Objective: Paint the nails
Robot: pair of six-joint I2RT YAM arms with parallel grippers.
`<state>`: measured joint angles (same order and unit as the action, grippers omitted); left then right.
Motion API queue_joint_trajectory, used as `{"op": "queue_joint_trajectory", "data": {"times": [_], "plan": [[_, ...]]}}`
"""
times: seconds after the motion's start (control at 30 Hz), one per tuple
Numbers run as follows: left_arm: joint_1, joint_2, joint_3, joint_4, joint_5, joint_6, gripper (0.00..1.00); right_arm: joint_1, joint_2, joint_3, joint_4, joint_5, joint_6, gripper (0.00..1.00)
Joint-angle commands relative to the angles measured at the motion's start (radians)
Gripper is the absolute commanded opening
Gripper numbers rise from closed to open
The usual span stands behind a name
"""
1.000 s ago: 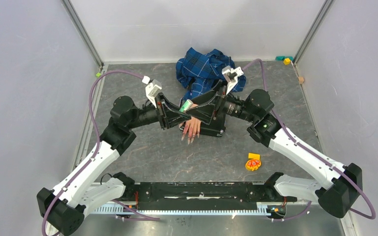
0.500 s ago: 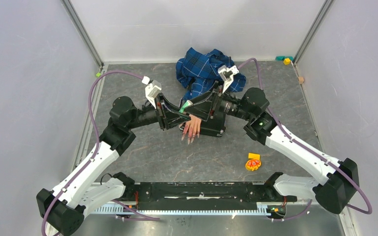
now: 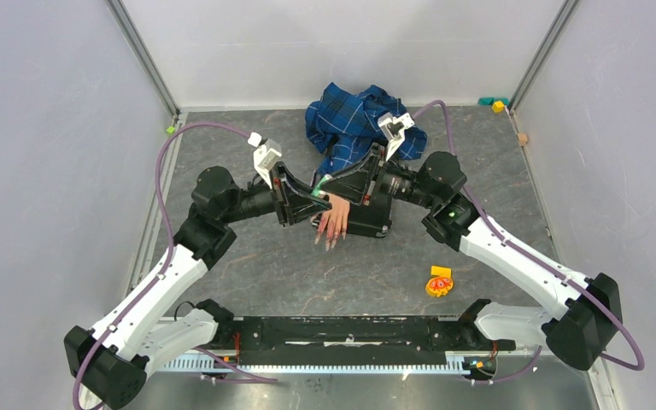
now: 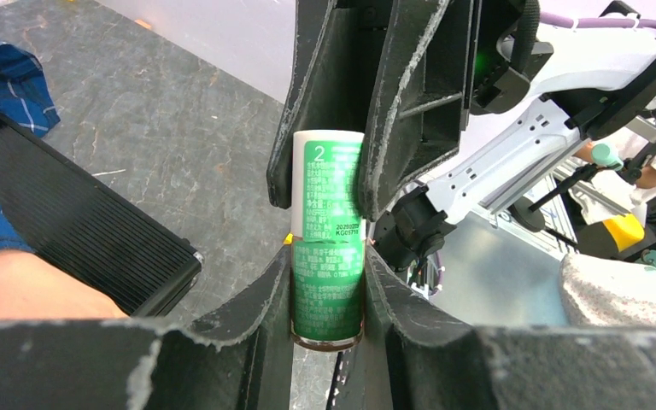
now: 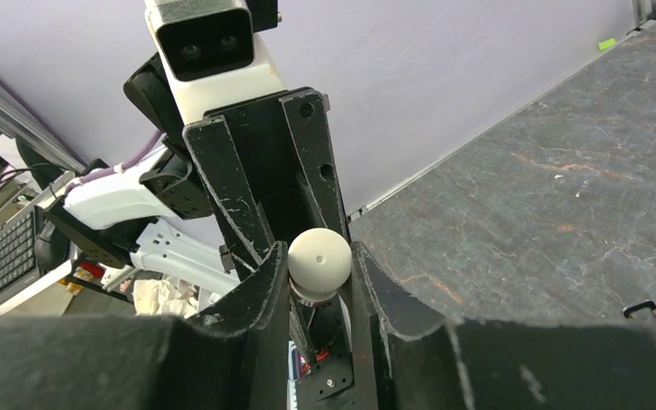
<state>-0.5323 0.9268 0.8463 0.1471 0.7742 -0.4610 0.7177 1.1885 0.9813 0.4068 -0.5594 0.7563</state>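
Note:
A nail-polish bottle [image 4: 328,282] with a green label and a white cap [image 5: 318,263] hangs above the table centre. My left gripper [image 4: 329,256] is shut on its lower body. From the opposite side my right gripper [image 5: 318,256] is shut on the cap. In the top view the two grippers, left [image 3: 314,195] and right [image 3: 335,182], meet over the bottle [image 3: 321,183]. Just below them a pale mannequin hand [image 3: 336,218] in a blue plaid sleeve [image 3: 354,120] rests on a black block [image 3: 369,220], its long pink-red nails [image 3: 329,242] pointing toward the arm bases.
An orange and yellow object [image 3: 438,282] lies on the grey table at the near right. Small coloured blocks [image 3: 497,104] and a tan block [image 3: 523,137] sit by the back right corner. A green bit [image 3: 171,130] lies at the left wall. Walls enclose three sides.
My right gripper has moved in slightly to the left and shut on the bottle's cap. The left gripper keeps hold of the bottle in the same place.

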Motion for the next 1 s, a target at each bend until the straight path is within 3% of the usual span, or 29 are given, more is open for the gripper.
{"op": "queue_joint_trajectory", "data": {"times": [0.0, 0.1, 0.13, 0.33, 0.53, 0.67, 0.97], "plan": [[-0.002, 0.003, 0.034, 0.018, 0.012, 0.038, 0.27, -0.001, -0.018, 0.039, -0.069, 0.051, -0.096, 0.00], [-0.001, -0.008, 0.037, -0.013, -0.039, 0.056, 0.91, -0.001, -0.045, 0.072, -0.242, 0.158, -0.222, 0.00], [-0.002, -0.010, 0.045, -0.037, -0.058, 0.070, 0.99, -0.001, -0.055, 0.081, -0.292, 0.210, -0.260, 0.00], [0.007, -0.013, 0.139, -0.307, -0.310, 0.187, 1.00, -0.001, -0.119, 0.046, -0.583, 0.665, -0.473, 0.00], [0.117, -0.022, 0.145, -0.549, -0.622, 0.200, 1.00, -0.001, -0.157, -0.183, -0.572, 1.113, -0.553, 0.00], [0.207, -0.076, 0.039, -0.553, -0.717, 0.177, 1.00, -0.002, -0.192, -0.382, -0.400, 1.171, -0.553, 0.00], [0.207, -0.177, -0.001, -0.568, -0.958, 0.269, 1.00, -0.002, -0.218, -0.690, -0.102, 1.277, -0.545, 0.00]]}}
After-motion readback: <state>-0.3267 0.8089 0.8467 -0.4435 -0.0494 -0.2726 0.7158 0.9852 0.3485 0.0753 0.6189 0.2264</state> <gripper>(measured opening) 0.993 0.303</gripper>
